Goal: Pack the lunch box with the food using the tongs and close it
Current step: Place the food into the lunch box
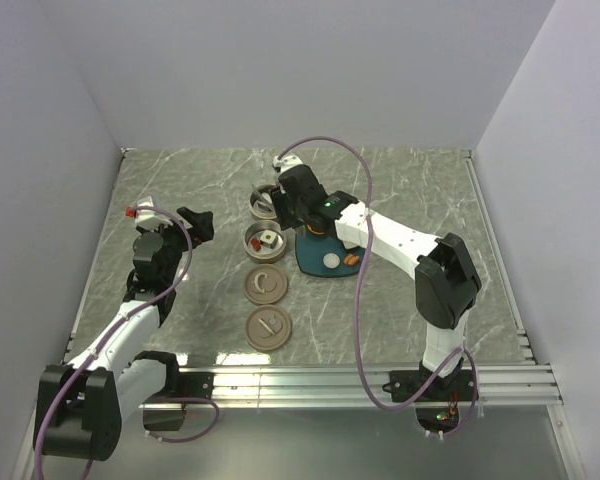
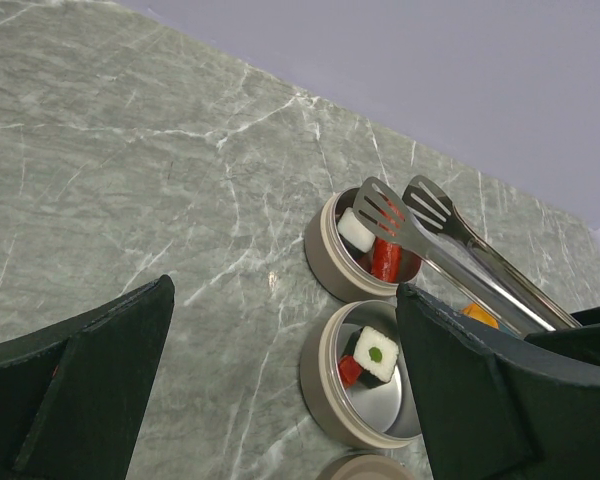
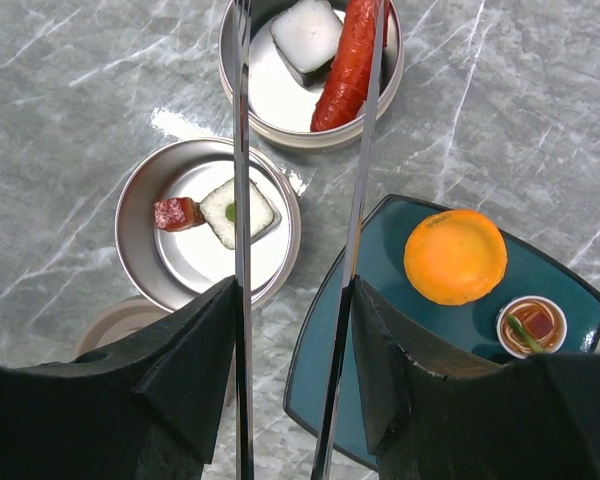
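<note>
1. Grip check: my right gripper (image 3: 292, 300) is clamped part-way on the tongs (image 2: 383, 210), and the two tong arms stand apart. My left gripper (image 1: 193, 222) is spread wide and holds nothing, at 9 o'clock of the bowls in the top view.
2. Position: the tong tips hang at the far bowl (image 3: 280, 135), which sits at 12 o'clock of the near bowl (image 3: 130, 215). One tip is over the sausage (image 3: 348, 62), which lies in the far bowl beside a white cube (image 3: 308, 35). The other tip is outside the rim. I cannot tell whether the first tip touches the sausage.
3. Judgement: the sausage reads as delivered. I raise the tongs straight up before any sideways travel, so a tip neither drags the sausage nor hooks the rim.
4. Next target: the orange ball (image 3: 455, 256) rests on the teal plate (image 3: 380, 330), at 3 o'clock of the near bowl. A small cup (image 3: 532, 325) sits at 4 o'clock of the ball.
5. Method: I keep the arms spread, straddle the ball at its widest part and squeeze slowly. A round piece is likely to roll or squirt out.
6. Closing: the two lids (image 1: 265, 285) lie at 6 o'clock of the near bowl, not yet fitted.
</note>
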